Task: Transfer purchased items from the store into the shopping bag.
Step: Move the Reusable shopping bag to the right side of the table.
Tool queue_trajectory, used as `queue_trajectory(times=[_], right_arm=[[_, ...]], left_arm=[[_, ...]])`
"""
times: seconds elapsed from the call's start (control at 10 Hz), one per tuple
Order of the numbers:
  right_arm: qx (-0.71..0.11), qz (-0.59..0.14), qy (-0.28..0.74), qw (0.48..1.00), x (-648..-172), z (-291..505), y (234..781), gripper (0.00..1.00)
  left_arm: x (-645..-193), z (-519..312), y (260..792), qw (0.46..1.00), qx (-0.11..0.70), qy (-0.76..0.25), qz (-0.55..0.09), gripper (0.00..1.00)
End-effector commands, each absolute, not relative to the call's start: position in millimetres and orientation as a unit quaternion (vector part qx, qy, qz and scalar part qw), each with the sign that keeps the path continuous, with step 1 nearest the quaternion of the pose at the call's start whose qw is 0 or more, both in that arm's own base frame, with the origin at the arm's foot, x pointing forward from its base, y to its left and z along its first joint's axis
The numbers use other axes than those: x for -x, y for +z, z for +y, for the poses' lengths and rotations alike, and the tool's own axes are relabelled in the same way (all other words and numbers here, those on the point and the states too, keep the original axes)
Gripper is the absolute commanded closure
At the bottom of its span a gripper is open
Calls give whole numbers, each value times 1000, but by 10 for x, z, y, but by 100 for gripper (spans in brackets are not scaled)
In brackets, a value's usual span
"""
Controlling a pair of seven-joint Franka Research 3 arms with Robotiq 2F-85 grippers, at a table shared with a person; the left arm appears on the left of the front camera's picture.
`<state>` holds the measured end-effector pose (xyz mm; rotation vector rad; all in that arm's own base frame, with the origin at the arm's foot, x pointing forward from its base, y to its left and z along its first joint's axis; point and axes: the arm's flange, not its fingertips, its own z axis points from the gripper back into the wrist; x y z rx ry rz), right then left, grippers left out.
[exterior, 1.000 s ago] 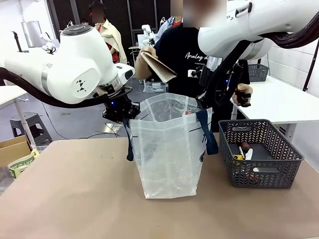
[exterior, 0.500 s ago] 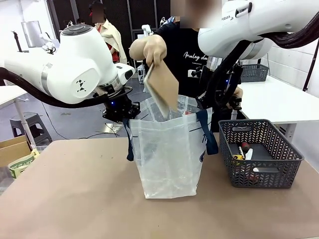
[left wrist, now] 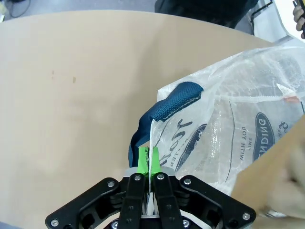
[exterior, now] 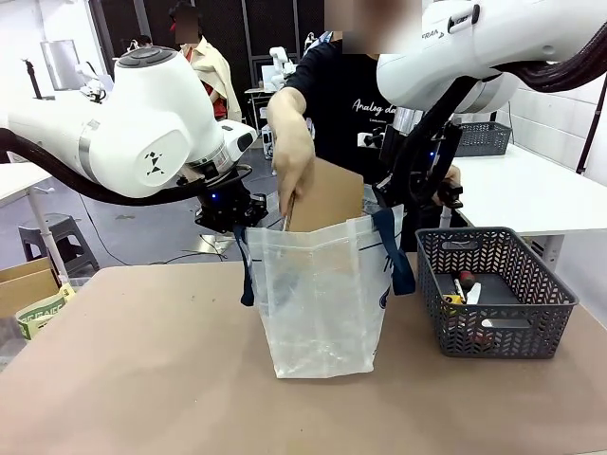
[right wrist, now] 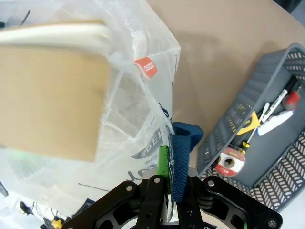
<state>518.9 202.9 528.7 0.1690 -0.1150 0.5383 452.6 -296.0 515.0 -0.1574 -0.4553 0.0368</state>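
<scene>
The translucent shopping bag (exterior: 322,303) stands upright mid-table, its mouth held wide. My left gripper (exterior: 237,220) is shut on the bag's rim beside a navy strap (left wrist: 167,102); the green pads (left wrist: 143,157) pinch the plastic. My right gripper (exterior: 391,204) is shut on the opposite rim, against the other navy strap (right wrist: 181,148). A person's hand (exterior: 292,156) lowers a flat brown cardboard packet (exterior: 327,194) into the bag's mouth. The dark grey mesh basket (exterior: 493,332) stands to the right, holding small items (exterior: 465,289), among them a tape roll (right wrist: 228,160).
The person stands at the far edge behind the bag. Bare brown tabletop (exterior: 142,379) spreads left and in front of the bag. The basket sits close to the table's right edge. A cardboard box (exterior: 28,294) sits off the table at far left.
The person's hand has brought the brown packet down from above the bag into its mouth. Both grippers hold the rim as before.
</scene>
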Motion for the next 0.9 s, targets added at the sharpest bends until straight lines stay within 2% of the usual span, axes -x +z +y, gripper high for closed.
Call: queue_trajectory(times=[0.0,0.8], right_arm=[[-84,-57,265,959,-5190,2025,5288,100],[-84,-57,265,959,-5190,2025,5288,100]], left_arm=[[-4515,-2957,5173,970,80,27,-227,100],[-4515,-2957,5173,970,80,27,-227,100]])
